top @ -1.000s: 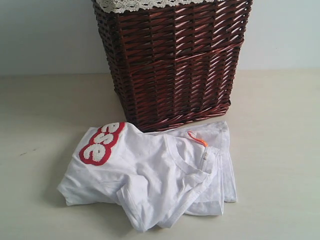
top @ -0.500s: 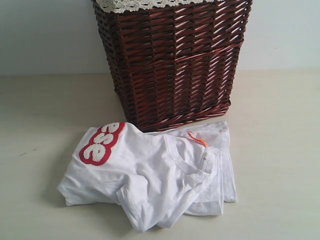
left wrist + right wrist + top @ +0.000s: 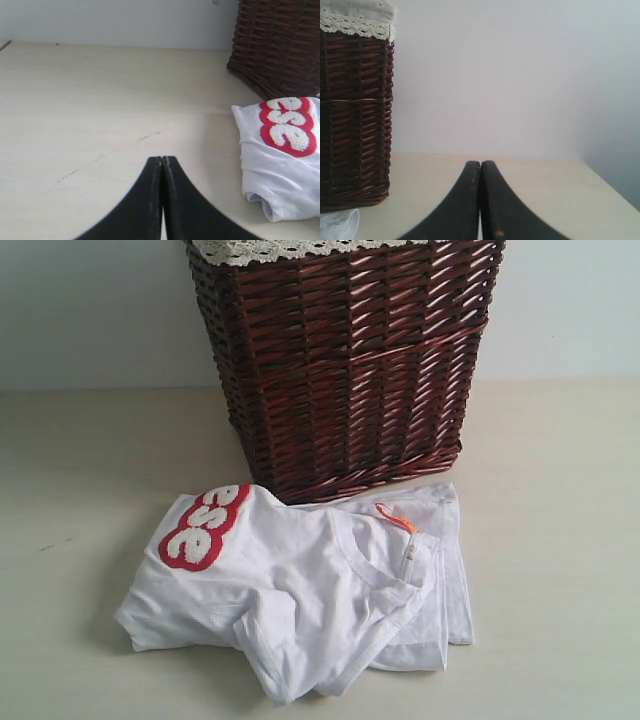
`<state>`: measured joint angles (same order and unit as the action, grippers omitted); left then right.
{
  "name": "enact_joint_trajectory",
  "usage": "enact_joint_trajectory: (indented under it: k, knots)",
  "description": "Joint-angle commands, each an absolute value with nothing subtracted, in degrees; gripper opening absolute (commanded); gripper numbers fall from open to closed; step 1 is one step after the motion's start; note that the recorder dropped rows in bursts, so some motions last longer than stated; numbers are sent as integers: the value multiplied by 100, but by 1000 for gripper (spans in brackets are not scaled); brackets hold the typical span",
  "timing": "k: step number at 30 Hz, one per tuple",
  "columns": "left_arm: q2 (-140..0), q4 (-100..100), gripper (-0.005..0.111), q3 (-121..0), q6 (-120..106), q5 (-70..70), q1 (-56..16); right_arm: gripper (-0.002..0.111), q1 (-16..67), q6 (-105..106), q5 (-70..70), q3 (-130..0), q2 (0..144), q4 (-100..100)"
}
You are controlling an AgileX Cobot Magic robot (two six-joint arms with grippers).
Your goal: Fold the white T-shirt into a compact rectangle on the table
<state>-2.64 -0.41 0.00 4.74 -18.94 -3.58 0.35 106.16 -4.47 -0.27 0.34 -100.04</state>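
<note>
The basket (image 3: 350, 360) runs off the top edge, its lace rim (image 3: 290, 250) only partly seen. In front of it, the T-shirt (image 3: 300, 590) folds its lettering (image 3: 200, 528) under, showing only "ese".

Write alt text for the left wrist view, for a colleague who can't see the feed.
The left gripper is shut and empty over the pale beige table, apart from the crumpled white T-shirt, whose red-outlined lettering faces up. A dark wicker basket stands just beyond the shirt.

Soft, even daylight, faint shadows beside the white T-shirt (image 3: 300, 590), slightly hazy focus.
</note>
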Motion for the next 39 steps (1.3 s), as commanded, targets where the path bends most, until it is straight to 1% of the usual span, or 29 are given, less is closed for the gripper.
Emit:
enact_joint_trajectory:
  k: [1,2,4,5,7,11,13,18,19,21,25,39]
  knots:
    - [-258,-87,0,0,469,-1817,-342,0,0,10637,-435,0,0,-9995]
    - [-258,-87,0,0,469,-1817,-342,0,0,10622,-420,0,0,-9995]
    - [-258,-87,0,0,469,-1817,-342,0,0,9910,-360,0,0,-9995]
    - [-258,-87,0,0,469,-1817,-342,0,0,9661,-360,0,0,-9696]
    - [-258,-87,0,0,469,-1817,-342,0,0,8297,-360,0,0,-7957]
    - [-258,-87,0,0,469,-1817,-342,0,0,3900,-30,0,0,-4221]
    - [-258,-87,0,0,469,-1817,-342,0,0,2690,421,0,0,-3308]
    - [-258,-87,0,0,469,-1817,-342,0,0,2367,2142,0,0,-2591]
    - [-258,-87,0,0,469,-1817,-342,0,0,2367,2212,0,0,-2522]
    - [-258,-87,0,0,469,-1817,-342,0,0,2346,2142,0,0,-2391]
    - [-258,-87,0,0,469,-1817,-342,0,0,828,2082,0,0,0]
    - [-258,-87,0,0,469,-1817,-342,0,0,766,2082,0,0,0]
